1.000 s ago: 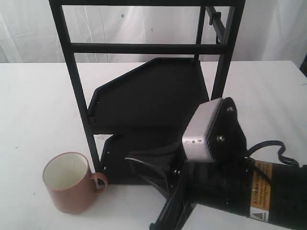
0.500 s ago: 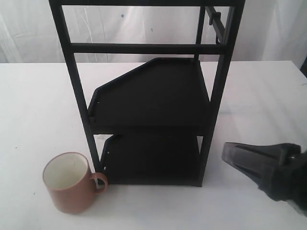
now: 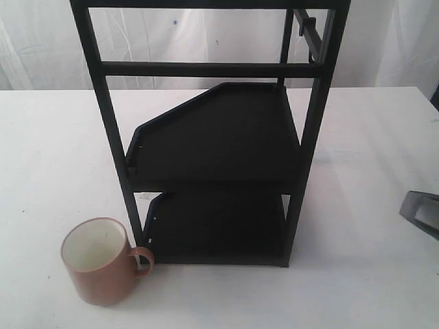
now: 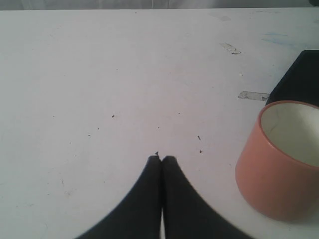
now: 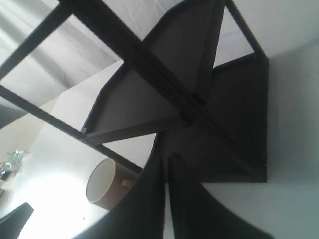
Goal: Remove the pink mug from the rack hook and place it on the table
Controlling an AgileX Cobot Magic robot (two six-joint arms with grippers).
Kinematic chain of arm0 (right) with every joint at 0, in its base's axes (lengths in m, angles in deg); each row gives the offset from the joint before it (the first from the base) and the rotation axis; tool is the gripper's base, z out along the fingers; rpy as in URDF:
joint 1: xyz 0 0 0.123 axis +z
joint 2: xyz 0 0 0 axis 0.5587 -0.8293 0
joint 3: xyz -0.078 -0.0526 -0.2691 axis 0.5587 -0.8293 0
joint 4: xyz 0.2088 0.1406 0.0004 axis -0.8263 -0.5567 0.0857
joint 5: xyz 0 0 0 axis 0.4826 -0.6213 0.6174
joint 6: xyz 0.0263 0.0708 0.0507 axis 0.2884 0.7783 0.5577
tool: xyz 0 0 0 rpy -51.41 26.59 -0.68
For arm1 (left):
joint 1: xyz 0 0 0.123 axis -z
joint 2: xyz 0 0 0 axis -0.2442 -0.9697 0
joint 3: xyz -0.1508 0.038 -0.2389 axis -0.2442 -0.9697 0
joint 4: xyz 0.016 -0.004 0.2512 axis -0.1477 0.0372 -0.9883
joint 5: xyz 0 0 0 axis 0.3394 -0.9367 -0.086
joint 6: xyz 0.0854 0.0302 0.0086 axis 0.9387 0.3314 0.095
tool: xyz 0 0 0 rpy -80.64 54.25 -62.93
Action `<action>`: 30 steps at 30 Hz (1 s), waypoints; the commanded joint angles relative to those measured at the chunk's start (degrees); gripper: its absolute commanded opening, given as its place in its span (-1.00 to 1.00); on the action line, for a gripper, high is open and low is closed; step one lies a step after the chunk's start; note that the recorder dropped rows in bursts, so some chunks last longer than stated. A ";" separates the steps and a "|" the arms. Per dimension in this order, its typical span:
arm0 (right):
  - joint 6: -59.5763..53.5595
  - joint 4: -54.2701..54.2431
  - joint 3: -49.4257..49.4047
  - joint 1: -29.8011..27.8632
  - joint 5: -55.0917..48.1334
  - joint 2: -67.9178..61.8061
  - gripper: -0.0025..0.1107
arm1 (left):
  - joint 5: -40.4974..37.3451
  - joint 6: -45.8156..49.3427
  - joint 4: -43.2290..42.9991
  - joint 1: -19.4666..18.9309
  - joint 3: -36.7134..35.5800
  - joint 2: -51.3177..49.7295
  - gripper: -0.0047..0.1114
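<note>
Terracotta-pink and cream inside, the pink mug (image 3: pixel 96 264) stands upright on the white surface (image 3: pixel 370 137) in the exterior view, just beside the front left post of the black rack (image 3: pixel 206 147), with its handle turned toward that post. The rack hook (image 3: pixel 304 23), high on the right, carries nothing. A dark grey sliver (image 3: pixel 421 213) at the right edge is the tip of the right gripper. In the left wrist view the left jaws are pressed tip to tip with nothing between them, and the mug sits near but apart from them. In the right wrist view the right jaws are likewise clenched and empty, with the rack and mug beyond. Placing looks finished, so the next move probably calls only for keeping both arms clear of the mug.
</note>
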 commanded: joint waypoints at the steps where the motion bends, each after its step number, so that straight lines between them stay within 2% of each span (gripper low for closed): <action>1: 0.03 0.12 -0.14 -4.07 -1.06 3.41 -0.90 | 0.18 -0.13 0.16 -0.03 -0.24 -0.26 -0.92; 11: 0.03 -0.02 -0.14 -5.29 -8.80 10.41 -0.90 | 0.18 -0.13 0.16 -0.03 -0.24 -0.26 -0.92; 26: 0.03 3.55 -0.14 -5.29 -8.92 11.43 -0.90 | 0.18 -0.13 0.16 -0.03 -0.24 -0.26 -0.92; 30: -6.37 3.55 -0.14 -5.29 -8.22 11.43 -0.90 | 0.18 -0.13 0.16 -0.03 -0.24 -0.26 -0.92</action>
